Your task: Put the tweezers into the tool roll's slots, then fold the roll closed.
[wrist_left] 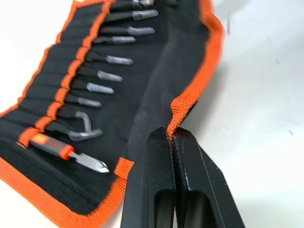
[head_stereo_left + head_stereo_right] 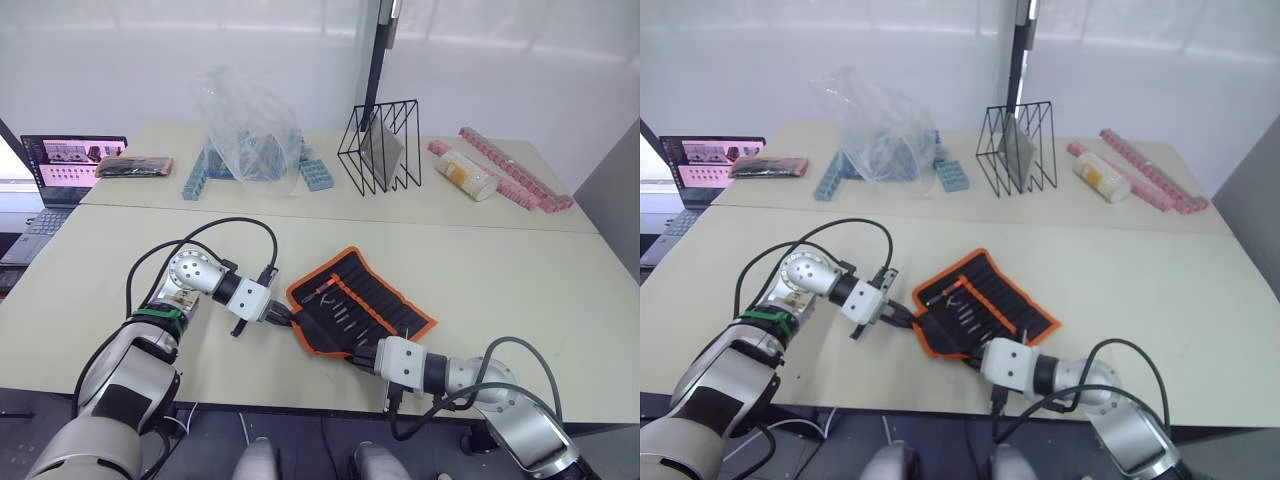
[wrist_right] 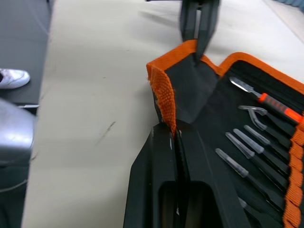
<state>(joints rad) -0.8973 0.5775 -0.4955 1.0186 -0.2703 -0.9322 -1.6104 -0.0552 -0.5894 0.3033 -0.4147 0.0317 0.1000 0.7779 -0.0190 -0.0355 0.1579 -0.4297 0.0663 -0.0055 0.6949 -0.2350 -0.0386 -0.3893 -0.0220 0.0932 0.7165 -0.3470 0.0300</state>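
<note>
Left gripper (image 1: 172,138): fingers pinched shut on orange edging of tool roll (image 2: 360,300). Right gripper (image 3: 175,134): fingers likewise clamped on roll's near hem, fabric lifted. Tweezers (image 1: 102,74) seated in slots (image 1: 71,85). Roll lies open on beige surface (image 2: 500,270). Behind: wire rack (image 2: 380,146), plastic bag (image 2: 250,125), laptop (image 2: 68,165), white wall.

On the far table: an open laptop (image 2: 62,165) at left, a clear plastic bag (image 2: 250,125) over blue blocks, a black wire rack (image 2: 380,147), pink blocks (image 2: 520,175) at right.
</note>
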